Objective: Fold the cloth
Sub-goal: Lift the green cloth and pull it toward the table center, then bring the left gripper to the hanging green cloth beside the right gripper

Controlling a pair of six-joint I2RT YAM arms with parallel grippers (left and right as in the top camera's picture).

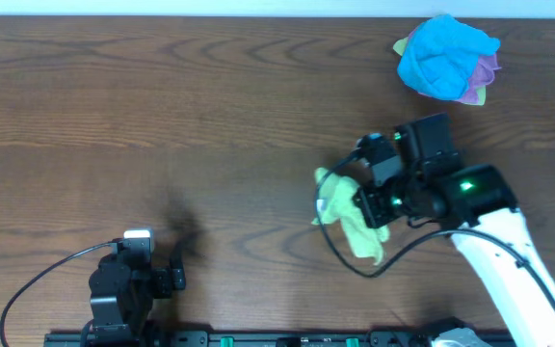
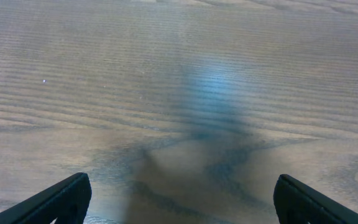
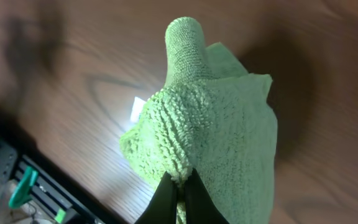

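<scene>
1 right gripper (image 3: 179, 190), jaws pinched tight on the cloth (image 3: 210, 124), which is bunched up right of the tabletop's centre. 1 left gripper (image 2: 180, 202), spread wide, empty, near the front edge. Step, judged: spreading before folding. Next calls for laying the cloth flat.

Two-arm pose. The left arm (image 1: 118, 294) sits folded at the near left edge, and the left gripper (image 2: 182, 202) has its jaws spread wide (nothing between them). The right arm (image 1: 504, 246) reaches in from the near right. The right gripper (image 3: 180, 186) is pinched tight on a bunch of the cloth (image 3: 216, 124).
</scene>
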